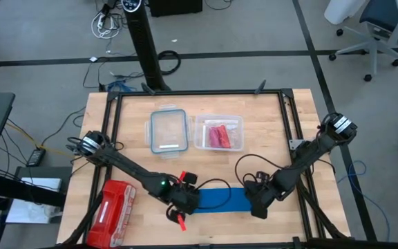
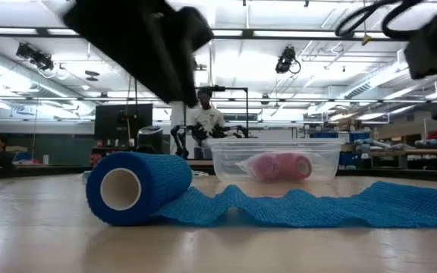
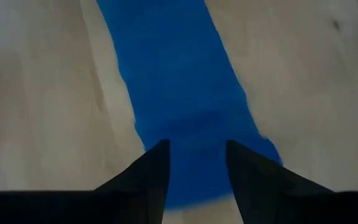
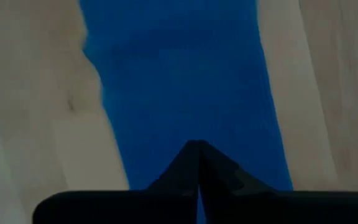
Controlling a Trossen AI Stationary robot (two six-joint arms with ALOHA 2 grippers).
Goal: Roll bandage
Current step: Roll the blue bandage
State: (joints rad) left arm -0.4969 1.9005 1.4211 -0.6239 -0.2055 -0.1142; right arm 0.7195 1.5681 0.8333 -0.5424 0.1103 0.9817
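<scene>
Reaching low across the table's (image 1: 268, 117) front, my left gripper (image 3: 196, 163) hangs with fingers parted over the bandage (image 2: 226, 199) at its rolled end; my right gripper (image 4: 197, 163), fingers closed together, angles down over the flat strip.

bandage (image 2: 400, 206) end beyond frame edge

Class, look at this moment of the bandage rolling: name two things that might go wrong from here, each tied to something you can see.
1. The unrolled strip of the bandage lies rippled, so it may wind on creased or loose.
2. The left gripper is open above the rolled end; the roll may slip sideways and wind crooked.
3. The right gripper, shut over the strip's far end, may lose it or drag it askew.
</scene>
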